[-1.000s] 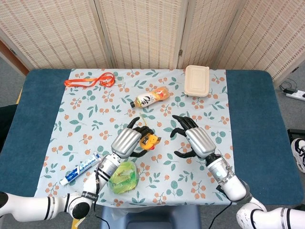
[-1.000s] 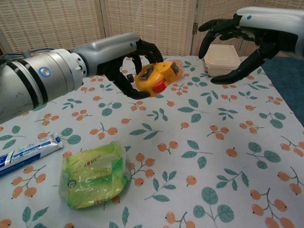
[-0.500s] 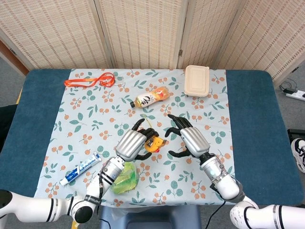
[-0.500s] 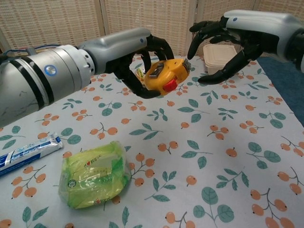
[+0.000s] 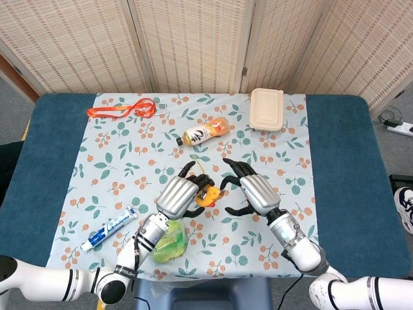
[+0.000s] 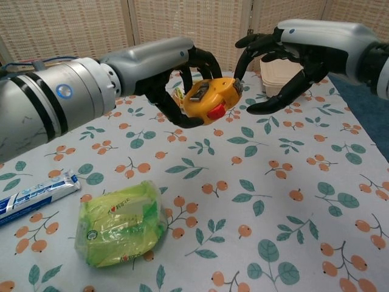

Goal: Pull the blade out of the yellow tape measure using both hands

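Gripping the yellow tape measure (image 6: pixel 211 100) is the left hand (image 6: pixel 179 85), fingers wrapped round the case, holding it up off the bench (image 5: pixel 335 155) near mid-cloth; red button faces the chest cam. Right hand (image 6: pixel 281 64) sits just beside the tape's right end, fingers spread and curved, holding nothing; fingertips (image 6: pixel 240 76) look very close to the case end, can't tell if touching. No blade visibly drawn out. Head view shows both hands (image 5: pixel 177 195) (image 5: pixel 248 188) close together w/ tape (image 5: pixel 206 194) between. Also on floral cloth (image 5: pixel 129 155): green bag (image 6: pixel 121 222) at front, toothpaste tube (image 6: pixel 33 198) front-left, drink bottle (image 5: pixel 205 132) behind the hands, beige lidded box (image 5: pixel 266 109) back right, orange lanyard (image 5: pixel 122 108) back left.
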Motion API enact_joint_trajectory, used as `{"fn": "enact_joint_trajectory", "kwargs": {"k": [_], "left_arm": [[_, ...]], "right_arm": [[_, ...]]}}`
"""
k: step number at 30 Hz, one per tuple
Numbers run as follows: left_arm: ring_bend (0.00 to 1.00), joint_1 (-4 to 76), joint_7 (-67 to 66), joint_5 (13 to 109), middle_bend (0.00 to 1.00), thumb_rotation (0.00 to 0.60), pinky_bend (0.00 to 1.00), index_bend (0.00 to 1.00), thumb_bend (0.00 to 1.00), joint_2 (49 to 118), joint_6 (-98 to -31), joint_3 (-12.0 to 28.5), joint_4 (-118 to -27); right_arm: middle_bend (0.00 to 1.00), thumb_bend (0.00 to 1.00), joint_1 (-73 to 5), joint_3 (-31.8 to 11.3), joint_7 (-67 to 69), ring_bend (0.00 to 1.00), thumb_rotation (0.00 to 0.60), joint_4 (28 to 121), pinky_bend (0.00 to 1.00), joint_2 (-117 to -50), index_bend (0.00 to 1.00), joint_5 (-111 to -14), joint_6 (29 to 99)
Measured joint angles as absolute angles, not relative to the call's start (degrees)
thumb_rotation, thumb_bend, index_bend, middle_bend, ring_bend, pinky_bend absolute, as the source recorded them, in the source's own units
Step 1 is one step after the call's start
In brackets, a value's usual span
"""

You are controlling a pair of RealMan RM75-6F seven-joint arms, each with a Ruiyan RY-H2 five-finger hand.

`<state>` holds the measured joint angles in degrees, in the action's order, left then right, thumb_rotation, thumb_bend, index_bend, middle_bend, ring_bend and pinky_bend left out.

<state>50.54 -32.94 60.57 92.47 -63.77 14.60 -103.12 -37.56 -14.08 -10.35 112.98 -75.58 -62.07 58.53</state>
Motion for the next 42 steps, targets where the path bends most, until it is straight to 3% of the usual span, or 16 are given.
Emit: {"fn": "enact_joint_trajectory", "kwargs": {"k": [11,22,34,42], "left_arm": [[0.47,50.94,-33.3,59.58,0.56,0.6,0.07,0.58,0.34,92.62,-64.27,14.45,-103.0],[0.47,51.23,-33.27,59.07,0.56,0.6,0.07,0.58,0.34,92.8,-64.3,14.16,-101.94],[0.47,51.45,-33.81,59.67,0.56,0.6,0.07,0.58,0.35,93.54,-64.67,13.32,-100.99],[0.47,51.37,-34.08,59.87,0.56,0.6,0.07,0.58,0.38,93.82,-64.59,12.62,-100.45]], "right_arm": [[0.06,0.25,-38.47,-13.59,-10.83,0.02,0.6,112.11,0.0,-76.22,0.47,-60.48,58.46],[0.11,0.25,-38.73,-13.22,-9.56,0.04,0.6,111.22,0.0,-76.65,0.63,-60.02,58.35],[0.14,0.25,-39.12,-13.26,-8.57,0.05,0.6,109.35,0.0,-78.16,0.66,-60.33,58.72],[0.16,0.47,-39.47,-13.38,-8.62,0.07,0.6,108.74,0.0,-78.82,0.68,-60.14,58.9]]}}
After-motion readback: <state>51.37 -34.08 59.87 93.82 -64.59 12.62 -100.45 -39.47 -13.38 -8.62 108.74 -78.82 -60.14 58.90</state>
